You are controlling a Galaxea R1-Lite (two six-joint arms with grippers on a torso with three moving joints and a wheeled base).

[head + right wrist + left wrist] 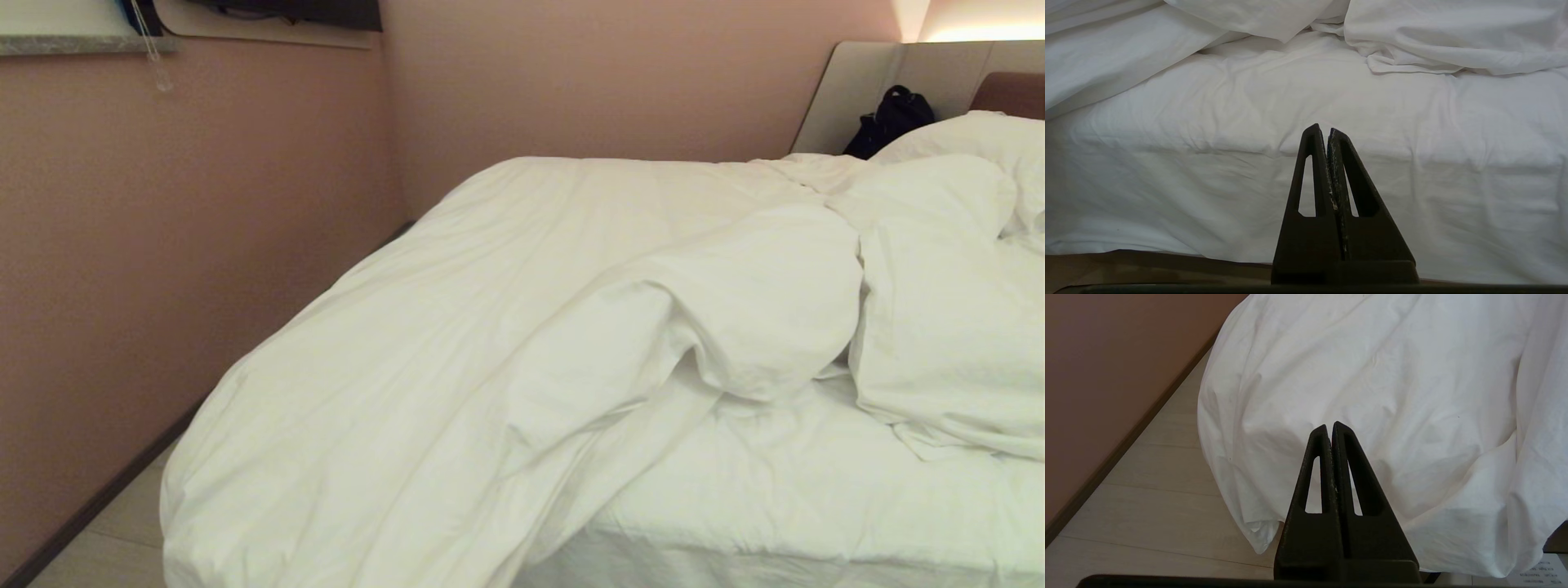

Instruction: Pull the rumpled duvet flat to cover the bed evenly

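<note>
Lying bunched across the left and centre of the head view, the duvet (457,343) spills over the bed (800,498) corner toward the floor (1147,506). The left end effector (1331,428) and right end effector (1323,130) each hang pressed together, gripping nothing. A paper (1549,571) at lower right bears unreadable print.

Pink wall (163,229), pale floor (1147,506), black bag (890,121), pillows (971,139)
</note>
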